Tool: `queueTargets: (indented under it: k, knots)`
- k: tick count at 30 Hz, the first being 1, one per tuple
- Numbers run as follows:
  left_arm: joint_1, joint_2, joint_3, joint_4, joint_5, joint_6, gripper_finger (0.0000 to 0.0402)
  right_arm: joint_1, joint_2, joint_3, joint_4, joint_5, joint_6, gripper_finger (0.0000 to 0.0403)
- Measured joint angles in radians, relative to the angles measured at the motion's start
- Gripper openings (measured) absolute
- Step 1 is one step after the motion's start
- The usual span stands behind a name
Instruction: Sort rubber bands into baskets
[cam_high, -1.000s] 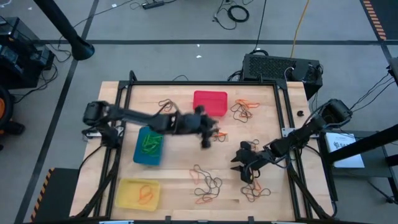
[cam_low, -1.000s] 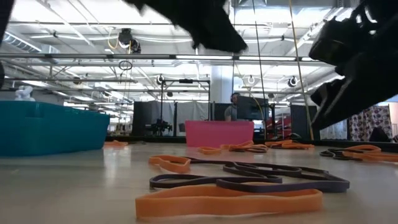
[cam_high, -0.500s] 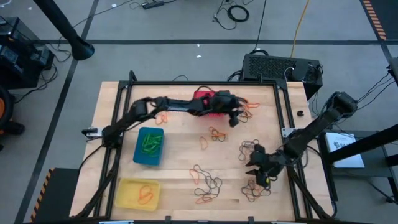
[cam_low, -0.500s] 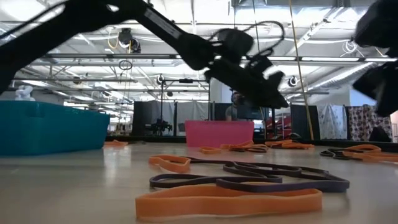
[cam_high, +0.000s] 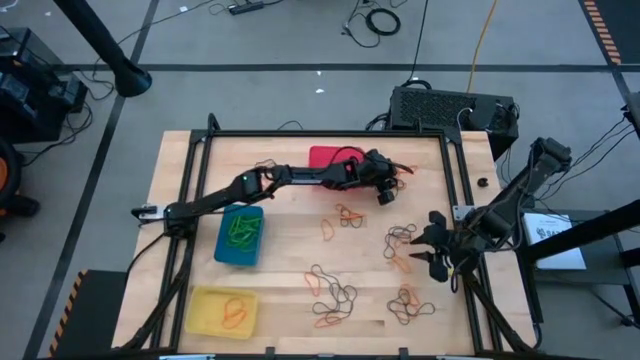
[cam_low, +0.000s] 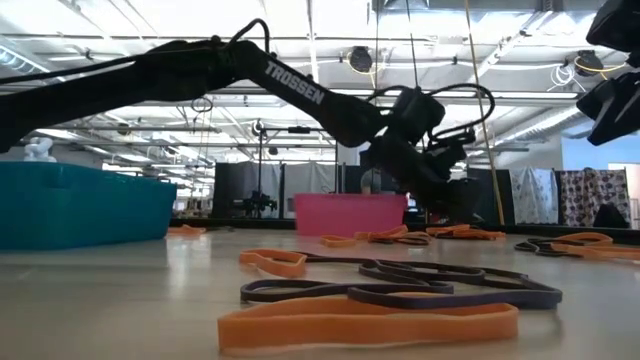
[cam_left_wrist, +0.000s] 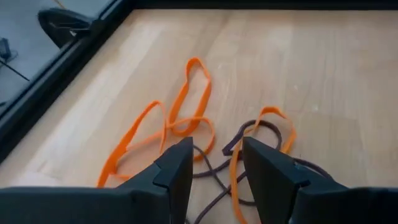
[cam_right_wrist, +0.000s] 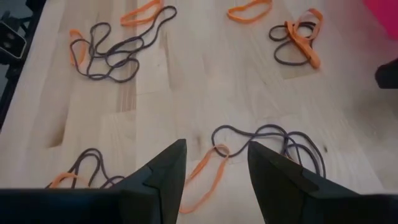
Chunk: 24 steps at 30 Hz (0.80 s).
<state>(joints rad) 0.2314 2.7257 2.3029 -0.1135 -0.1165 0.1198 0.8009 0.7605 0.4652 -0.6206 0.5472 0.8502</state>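
Observation:
Orange and dark rubber bands lie loose in clusters on the wooden table (cam_high: 290, 250). Three baskets stand on it: a red basket (cam_high: 325, 157) at the far edge, a blue basket (cam_high: 240, 235) with green bands, and a yellow basket (cam_high: 220, 310) with orange bands. My left gripper (cam_high: 385, 196) reaches across the table and hangs open just right of the red basket. It slants down over a tangle of orange and dark bands (cam_left_wrist: 186, 121). My right gripper (cam_high: 428, 251) is open near the right edge, above another tangle (cam_right_wrist: 261, 140).
More band clusters lie at mid-table (cam_high: 345, 215), near the front (cam_high: 330, 290) and at the front right (cam_high: 405, 305). A black frame rail (cam_high: 455, 190) borders the table. A black box (cam_high: 450, 108) with cables sits beyond the far right corner.
My left gripper has swung from over mid-table toward the table's far right and then sunk, ending low by the red basket over the bands. My right gripper has drawn back toward the right edge and risen a little. Both have stayed open.

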Motion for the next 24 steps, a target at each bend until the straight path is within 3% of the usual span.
queueTargets:
  k: [14,18,24]
  knots:
    - [0.000,0.010,-0.008,-0.060,0.028,0.009,0.0138,0.000,0.003,0.000,-0.006,-0.005,0.003,0.0164]
    - [-0.003,0.011,-0.009,-0.025,0.029,0.017,0.0101,0.000,0.003,0.000,-0.006,-0.004,0.002,0.0164]
    - [-0.011,0.011,-0.003,0.022,0.030,0.018,0.0014,0.000,0.003,0.000,-0.006,-0.003,0.002,0.0164]
